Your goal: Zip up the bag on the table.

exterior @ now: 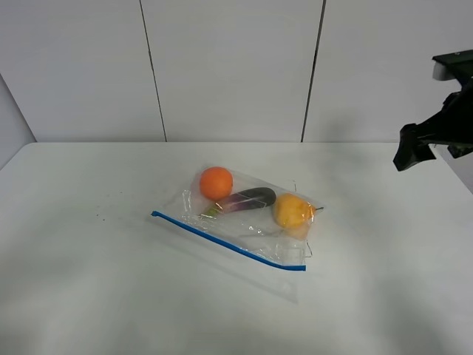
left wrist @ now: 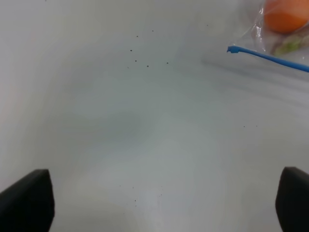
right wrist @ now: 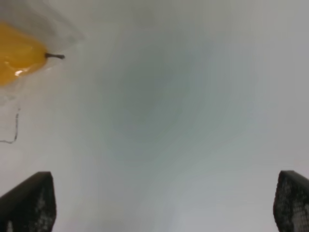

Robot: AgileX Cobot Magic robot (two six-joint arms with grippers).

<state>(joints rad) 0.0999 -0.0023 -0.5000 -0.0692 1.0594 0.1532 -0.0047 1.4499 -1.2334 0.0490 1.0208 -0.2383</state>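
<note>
Bag (exterior: pixel 244 214) flat on table (exterior: pixel 89 281), blue zipper strip (exterior: pixel 225 242) running diagonally, near-right to far-left; both grippers' fingers spread.

A plain white table (exterior: pixel 89 296) with a few tiny dark specks. On it, a clear, see-through bag (exterior: pixel 244 218) edged by a bright blue zipper strip (exterior: pixel 222 240). Inside show a solid orange fruit (exterior: pixel 216 183), a dark purple eggplant (exterior: pixel 247 199) with a green stem end, and a yellow fruit (exterior: pixel 293 211) with a dark stem. The wall panels (exterior: pixel 229 66) behind are white with thin dark seams. The right gripper (exterior: pixel 414 151) is black.
</note>
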